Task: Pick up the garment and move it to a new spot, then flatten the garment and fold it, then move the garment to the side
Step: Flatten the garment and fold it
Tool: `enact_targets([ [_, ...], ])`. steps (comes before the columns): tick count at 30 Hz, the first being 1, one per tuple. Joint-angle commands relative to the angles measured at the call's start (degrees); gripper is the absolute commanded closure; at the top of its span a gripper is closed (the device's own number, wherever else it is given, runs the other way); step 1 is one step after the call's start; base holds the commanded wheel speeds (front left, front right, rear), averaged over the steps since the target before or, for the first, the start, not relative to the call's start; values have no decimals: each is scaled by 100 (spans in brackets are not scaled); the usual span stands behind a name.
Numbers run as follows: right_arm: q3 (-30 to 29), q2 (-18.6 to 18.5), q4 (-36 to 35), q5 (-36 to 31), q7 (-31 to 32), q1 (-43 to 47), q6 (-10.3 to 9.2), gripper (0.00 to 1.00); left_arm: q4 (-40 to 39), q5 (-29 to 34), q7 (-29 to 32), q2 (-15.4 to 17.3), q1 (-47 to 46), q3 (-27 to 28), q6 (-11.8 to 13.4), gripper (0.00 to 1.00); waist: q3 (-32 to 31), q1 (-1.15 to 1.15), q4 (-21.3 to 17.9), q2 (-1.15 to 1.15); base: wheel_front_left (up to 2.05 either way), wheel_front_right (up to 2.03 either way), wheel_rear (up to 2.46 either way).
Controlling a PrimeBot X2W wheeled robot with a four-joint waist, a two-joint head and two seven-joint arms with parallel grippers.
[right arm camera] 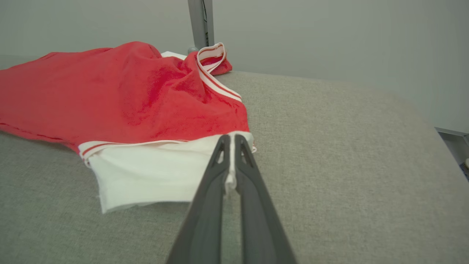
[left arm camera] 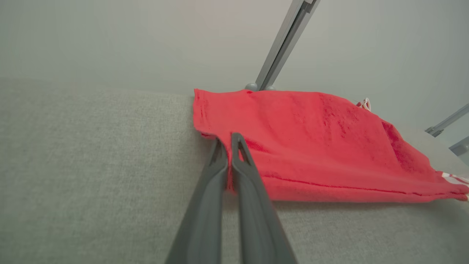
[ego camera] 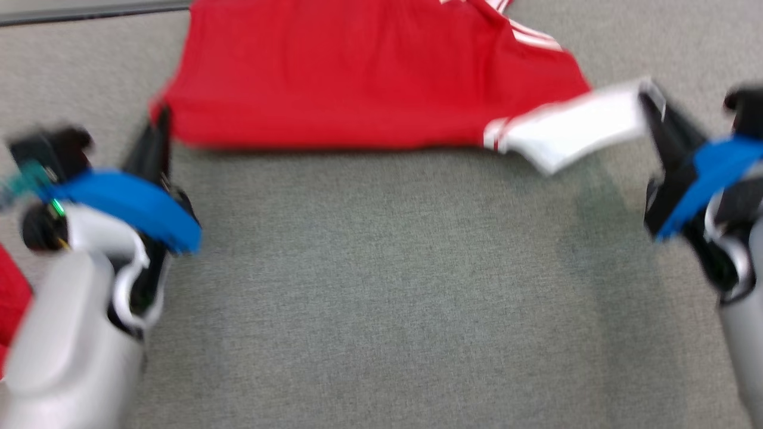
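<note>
The garment (ego camera: 357,71) is a red shirt with a white sleeve and white stripes, spread across the far part of the grey fabric surface (ego camera: 381,286). My left gripper (ego camera: 160,122) is shut on its near-left red corner (left arm camera: 220,132). My right gripper (ego camera: 647,95) is shut on the end of the white sleeve (right arm camera: 161,172), which lifts off the surface toward the right. In the right wrist view the white cloth shows pinched between the fingers (right arm camera: 209,190). The striped collar (right arm camera: 210,55) lies at the garment's far end.
A grey metal post (right arm camera: 200,22) stands behind the surface, seen as a slanted rail (left arm camera: 285,40) in the left wrist view. A bit of red cloth (ego camera: 11,298) shows at the lower left edge of the head view. Pale walls lie beyond.
</note>
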Motion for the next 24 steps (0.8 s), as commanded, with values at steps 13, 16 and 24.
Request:
enact_targets([
  [13,-1518,1488,-2883,-266,2345,4065,0,100,-1464,-578,99,-474,3603,-276,777,100,-1297,1,338,0,0,0,0],
  [16,-1624,1629,-3198,-237,2678,4484,0,100,-1733,-491,228,-384,3871,-362,956,100,-1393,1,416,0,0,0,0],
  [24,-1767,1727,-3754,-47,3652,5209,0,100,-2205,-299,938,210,4126,-553,1078,100,-1459,1,456,0,0,0,0],
])
